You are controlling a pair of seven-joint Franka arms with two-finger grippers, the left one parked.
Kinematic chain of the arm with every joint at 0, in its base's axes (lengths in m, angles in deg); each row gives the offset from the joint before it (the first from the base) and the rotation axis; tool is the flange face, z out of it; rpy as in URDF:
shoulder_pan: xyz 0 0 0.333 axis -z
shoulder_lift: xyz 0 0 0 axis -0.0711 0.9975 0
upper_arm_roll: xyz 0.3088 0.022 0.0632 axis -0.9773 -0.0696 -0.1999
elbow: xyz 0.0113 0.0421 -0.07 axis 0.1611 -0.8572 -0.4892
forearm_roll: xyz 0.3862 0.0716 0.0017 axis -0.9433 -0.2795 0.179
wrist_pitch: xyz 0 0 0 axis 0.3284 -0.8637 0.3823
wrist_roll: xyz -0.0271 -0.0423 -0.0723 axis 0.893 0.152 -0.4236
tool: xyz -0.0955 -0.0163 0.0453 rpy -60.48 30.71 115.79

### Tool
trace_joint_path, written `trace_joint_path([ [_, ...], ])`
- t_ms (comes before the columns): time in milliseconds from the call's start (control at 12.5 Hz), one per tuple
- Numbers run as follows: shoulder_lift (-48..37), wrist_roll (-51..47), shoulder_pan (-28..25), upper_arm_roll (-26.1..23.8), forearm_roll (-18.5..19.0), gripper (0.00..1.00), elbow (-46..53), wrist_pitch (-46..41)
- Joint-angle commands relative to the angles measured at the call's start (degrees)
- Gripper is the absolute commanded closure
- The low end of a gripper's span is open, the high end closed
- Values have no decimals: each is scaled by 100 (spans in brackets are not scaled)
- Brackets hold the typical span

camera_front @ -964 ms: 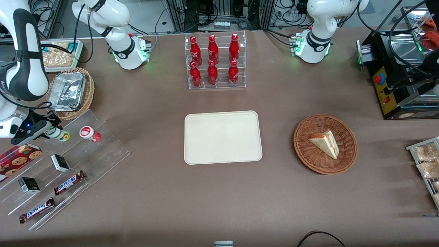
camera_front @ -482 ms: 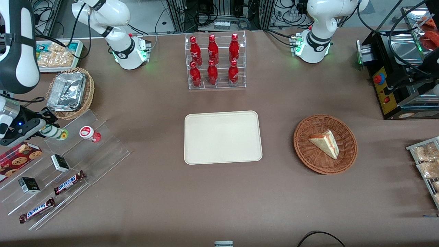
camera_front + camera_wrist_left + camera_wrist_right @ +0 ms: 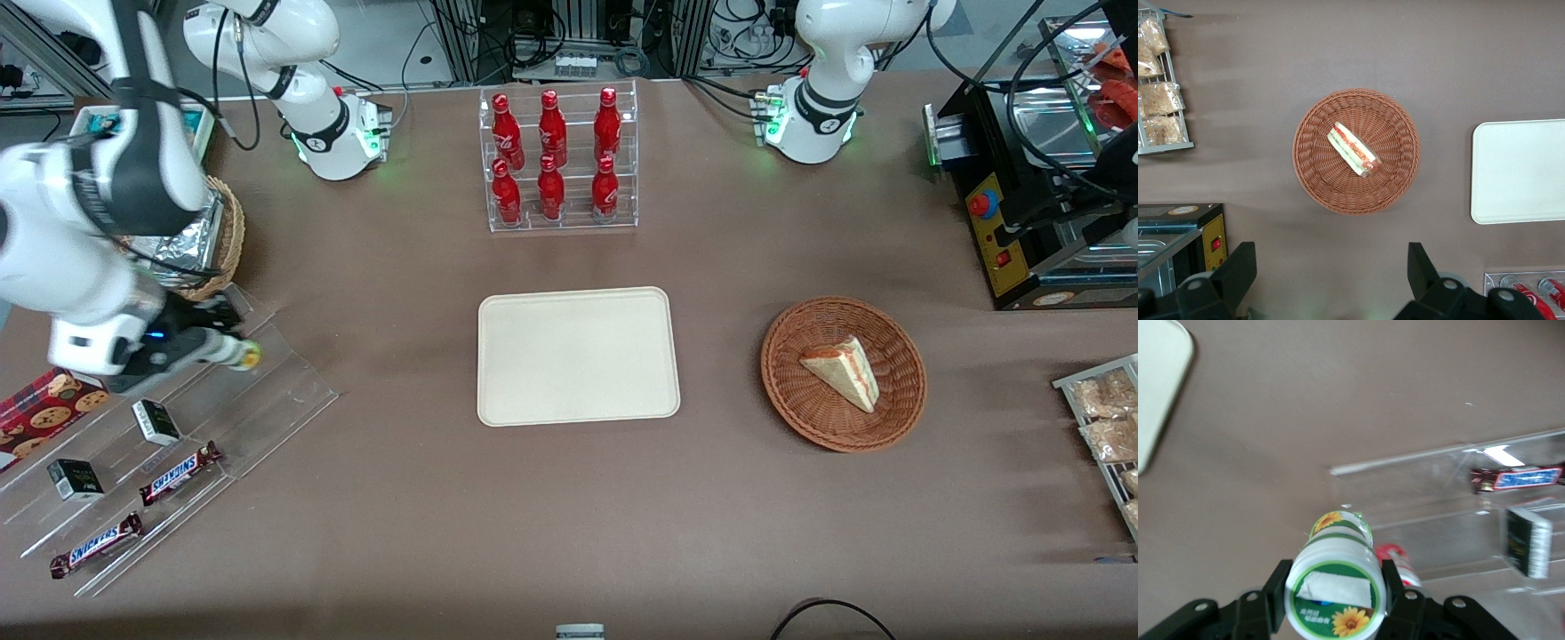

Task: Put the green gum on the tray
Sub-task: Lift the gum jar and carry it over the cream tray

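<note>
My hand (image 3: 220,348) hangs above the clear stepped rack (image 3: 204,418) at the working arm's end of the table (image 3: 400,498), and it is clamped on the gum (image 3: 238,355). In the wrist view the fingers (image 3: 1275,597) press both sides of the gum (image 3: 1336,583), just below its lid. The bottle hangs nearly upright: its long axis runs down toward the table, with the green-yellow base leading and the lid end back in my grip. It touches nothing but my fingers and is lifted off the rack.

The red-labelled bottle (image 3: 1398,563) sits on the rack just under the gum, mostly hidden by it and my hand. Lower steps of the rack carry two Snickers bars (image 3: 180,472) and two small dark boxes (image 3: 156,421), nearer the front camera than my hand.

The tray lies flat in the middle of the table, well apart from the gum, with bare brown table between the rack's edge and the tray's rim. A rack of red bottles (image 3: 556,160) stands farther from the front camera than the tray, and a wicker basket (image 3: 843,373) holding a sandwich (image 3: 843,372) sits toward the parked arm's end. A foil-lined basket (image 3: 218,240) is beside my arm, near the table's edge at the working arm's end.
</note>
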Motion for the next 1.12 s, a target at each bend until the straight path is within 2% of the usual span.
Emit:
trace_joint_path([
  [0,426,-1041,-610,57,-118,100,574,-176],
  [161,699,-1964,-1129,57,-293,100,839,-212],
  [482,1524,-3819,-2113,57,-399,100,1585,-159],
  [642,1972,-4540,-2553,65,-540,100,1945,-71],
  [1044,2958,-5992,-3345,65,-522,100,2632,587],
])
